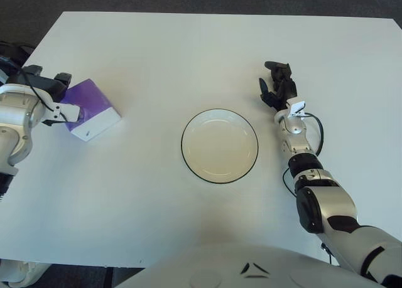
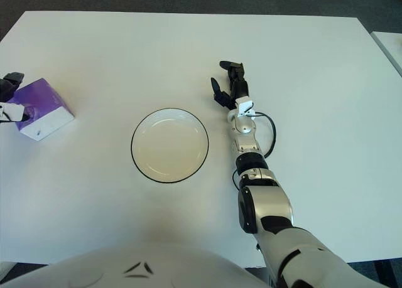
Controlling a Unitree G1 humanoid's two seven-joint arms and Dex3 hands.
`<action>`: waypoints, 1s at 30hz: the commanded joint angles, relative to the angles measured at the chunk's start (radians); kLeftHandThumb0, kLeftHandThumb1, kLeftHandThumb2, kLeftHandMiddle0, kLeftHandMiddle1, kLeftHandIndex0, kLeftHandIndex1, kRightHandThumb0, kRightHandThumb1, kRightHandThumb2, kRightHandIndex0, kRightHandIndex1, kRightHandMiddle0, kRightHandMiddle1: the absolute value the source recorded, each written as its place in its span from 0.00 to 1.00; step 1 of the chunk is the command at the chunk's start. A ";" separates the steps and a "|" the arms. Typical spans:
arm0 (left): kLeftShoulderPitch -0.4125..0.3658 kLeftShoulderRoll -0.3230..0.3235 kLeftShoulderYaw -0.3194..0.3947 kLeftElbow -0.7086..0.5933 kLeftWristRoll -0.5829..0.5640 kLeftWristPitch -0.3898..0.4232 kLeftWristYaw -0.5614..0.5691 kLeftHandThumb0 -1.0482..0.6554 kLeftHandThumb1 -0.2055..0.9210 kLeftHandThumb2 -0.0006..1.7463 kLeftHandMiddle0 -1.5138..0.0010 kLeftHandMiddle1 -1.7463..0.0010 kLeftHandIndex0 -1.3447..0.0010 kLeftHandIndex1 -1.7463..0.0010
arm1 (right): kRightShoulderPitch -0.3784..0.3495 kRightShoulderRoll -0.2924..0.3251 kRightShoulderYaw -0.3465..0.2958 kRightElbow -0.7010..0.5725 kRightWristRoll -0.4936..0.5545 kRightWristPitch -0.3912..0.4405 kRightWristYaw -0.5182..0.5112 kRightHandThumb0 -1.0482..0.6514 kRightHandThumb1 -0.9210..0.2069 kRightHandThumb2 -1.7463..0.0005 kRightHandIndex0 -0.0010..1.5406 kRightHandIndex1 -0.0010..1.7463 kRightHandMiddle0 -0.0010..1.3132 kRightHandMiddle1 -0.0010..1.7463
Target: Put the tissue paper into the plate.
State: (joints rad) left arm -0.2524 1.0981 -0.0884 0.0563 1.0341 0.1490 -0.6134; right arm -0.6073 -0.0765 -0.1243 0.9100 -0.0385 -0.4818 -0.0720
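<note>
Looking down in the left eye view, a white desk (image 1: 188,43) carries a purple-and-white tissue box (image 1: 92,109) near its left edge, lying flat and turned at an angle. The left hand (image 1: 51,95) sits against the box's left side, dark fingers (image 1: 61,79) spread past its upper corner; whether they actually grip it cannot be told. A black-rimmed white plate (image 1: 220,145) lies at the desk's centre, well apart from the box. The right hand (image 1: 277,87) shows just right of the plate, fingers loosely open, holding nothing. In the right eye view the box sits by the left edge, the left hand mostly cut off.
</note>
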 commanded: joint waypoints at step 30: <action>-0.029 -0.055 -0.036 0.049 -0.081 -0.054 0.117 0.04 1.00 0.26 1.00 1.00 1.00 1.00 | 0.135 0.013 -0.009 0.097 0.028 0.111 -0.002 0.25 0.11 0.68 0.21 0.23 0.03 0.64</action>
State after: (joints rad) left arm -0.2768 1.0518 -0.1095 0.0904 0.9742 0.1126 -0.4789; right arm -0.6072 -0.0766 -0.1274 0.9099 -0.0218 -0.4825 -0.0749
